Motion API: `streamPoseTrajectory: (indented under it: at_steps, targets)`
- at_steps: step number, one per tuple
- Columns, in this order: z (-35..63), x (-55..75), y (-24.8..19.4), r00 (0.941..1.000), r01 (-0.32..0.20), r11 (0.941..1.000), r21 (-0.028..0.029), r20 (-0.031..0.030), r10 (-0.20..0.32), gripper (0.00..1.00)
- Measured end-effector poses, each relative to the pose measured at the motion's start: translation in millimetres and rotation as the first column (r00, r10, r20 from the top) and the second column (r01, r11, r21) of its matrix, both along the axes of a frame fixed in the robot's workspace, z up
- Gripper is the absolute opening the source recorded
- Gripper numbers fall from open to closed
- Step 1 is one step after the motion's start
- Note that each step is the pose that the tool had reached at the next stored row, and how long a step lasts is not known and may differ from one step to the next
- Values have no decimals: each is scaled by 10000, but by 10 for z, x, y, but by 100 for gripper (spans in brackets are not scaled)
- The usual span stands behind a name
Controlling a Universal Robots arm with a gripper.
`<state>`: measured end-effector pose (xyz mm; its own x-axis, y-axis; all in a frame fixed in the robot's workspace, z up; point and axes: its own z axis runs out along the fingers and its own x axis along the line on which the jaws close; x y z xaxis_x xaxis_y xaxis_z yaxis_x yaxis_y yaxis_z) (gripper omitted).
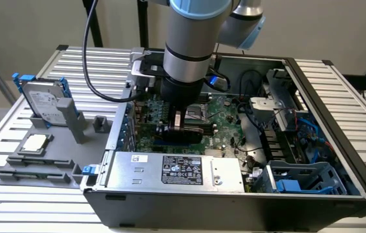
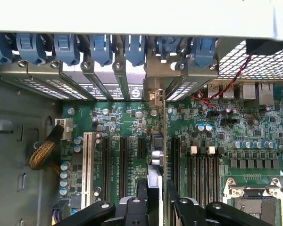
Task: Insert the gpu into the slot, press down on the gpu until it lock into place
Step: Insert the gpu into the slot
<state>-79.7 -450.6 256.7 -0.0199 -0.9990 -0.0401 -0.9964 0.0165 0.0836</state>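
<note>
The gpu point(image 2: 155, 141) is a thin black card seen edge-on in the wrist view, standing upright on the green motherboard point(image 2: 127, 117). Its metal bracket end point(image 2: 154, 99) reaches the case's rear panel. My gripper point(image 2: 155, 188) is shut on the card's top edge, one black finger on each side. In the exterior view the gripper point(image 1: 181, 127) reaches down into the open computer case point(image 1: 338, 145) with the gpu point(image 1: 184, 137) below it, over the board's middle. The slot is hidden under the card.
A grey labelled power-supply box point(image 1: 176, 170) sits at the case's rear. Black expansion slots point(image 2: 122, 162), a white slot point(image 2: 88, 165), memory slots point(image 2: 203, 169) and the CPU socket point(image 2: 250, 197) flank the card. Blue bracket clips point(image 2: 101, 47) line the rear. A hard drive point(image 1: 43, 104) stands outside.
</note>
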Motion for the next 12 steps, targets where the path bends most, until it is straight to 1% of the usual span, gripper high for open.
streamPoseTrajectory:
  at_steps: [12]
  targets:
    - [-45, -1, 0, 10000, -65, 10000, -4, -8, 65, 26]
